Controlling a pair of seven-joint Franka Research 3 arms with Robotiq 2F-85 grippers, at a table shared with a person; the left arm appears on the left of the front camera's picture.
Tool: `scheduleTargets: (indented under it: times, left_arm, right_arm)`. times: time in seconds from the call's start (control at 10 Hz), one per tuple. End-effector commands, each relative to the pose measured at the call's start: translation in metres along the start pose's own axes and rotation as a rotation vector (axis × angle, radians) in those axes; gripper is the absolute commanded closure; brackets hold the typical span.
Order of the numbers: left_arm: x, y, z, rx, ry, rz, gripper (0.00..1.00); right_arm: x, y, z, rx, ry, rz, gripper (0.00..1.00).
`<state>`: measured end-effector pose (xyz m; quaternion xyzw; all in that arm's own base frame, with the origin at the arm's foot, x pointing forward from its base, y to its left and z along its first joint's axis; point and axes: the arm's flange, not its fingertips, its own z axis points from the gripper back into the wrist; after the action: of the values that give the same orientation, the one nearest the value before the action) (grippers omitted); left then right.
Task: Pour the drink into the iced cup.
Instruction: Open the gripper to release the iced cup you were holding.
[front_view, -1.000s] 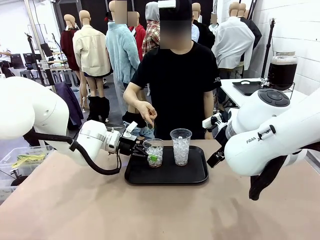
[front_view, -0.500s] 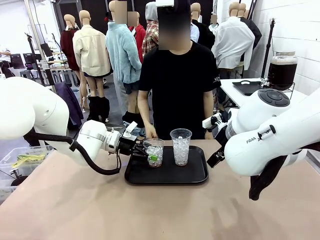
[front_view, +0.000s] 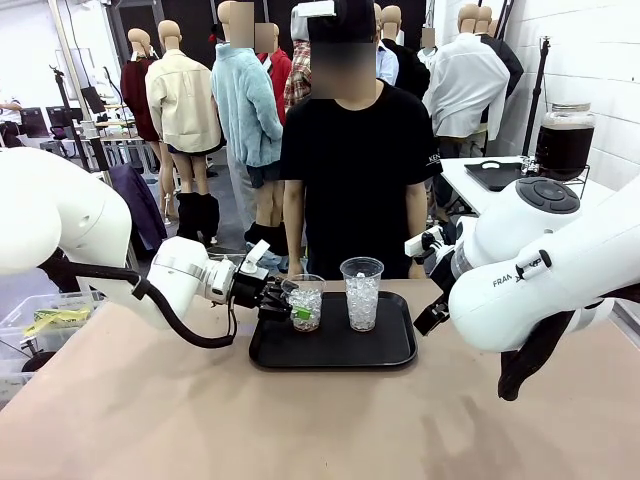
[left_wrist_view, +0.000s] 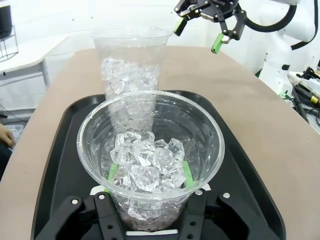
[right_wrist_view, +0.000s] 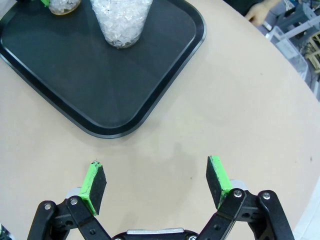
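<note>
Short iced cup (left_wrist_view: 150, 130) at left side of black tray (left_wrist_view: 65, 150), amber tint at base. Your left claw (front_view: 298, 313) clamped on it, green pads either side. Tall iced cup (front_view: 362, 293) just beside, same tray. Your right claw (right_wrist_view: 157, 182) spread wide, empty, over bare tabletop (right_wrist_view: 240, 100). Dark drink (front_view: 563, 148) in jar (front_view: 566, 115), far right, well apart.

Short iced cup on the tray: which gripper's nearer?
Left. The left gripper is shut on the short cup, a pad on either side of its wall. The right gripper hangs open over the table, off the tray.
</note>
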<state>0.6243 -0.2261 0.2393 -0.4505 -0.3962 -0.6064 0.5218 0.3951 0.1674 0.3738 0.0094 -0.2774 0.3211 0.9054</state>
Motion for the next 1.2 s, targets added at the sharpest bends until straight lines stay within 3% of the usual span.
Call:
scheduleTargets:
  times: [0.0, 0.5, 0.7, 0.9, 1.1]
  left_arm:
    - [0.008, -0.012, 0.006, 0.01, 0.001, -0.036, 0.44]
    - [0.004, -0.005, 0.002, -0.001, 0.004, 0.0, 0.44]
    - [0.025, 0.015, 0.016, 0.095, 0.0, -0.05, 0.44]
    - [0.049, 0.037, 0.036, 0.104, -0.035, -0.001, 0.44]
    - [0.069, 0.047, 0.036, 0.13, 0.005, -0.017, 0.44]
  right_arm:
    - [0.0, 0.0, 0.0, 0.001, 0.0, 0.0, 0.0]
    - [0.0, 0.0, 0.0, 0.001, 0.0, 0.0, 0.0]
    - [0.0, 0.0, 0.0, 0.001, 0.0, 0.0, 0.0]
    - [0.0, 0.0, 0.0, 0.001, 0.0, 0.0, 0.0]
    - [0.0, 0.0, 0.0, 0.001, 0.0, 0.0, 0.0]
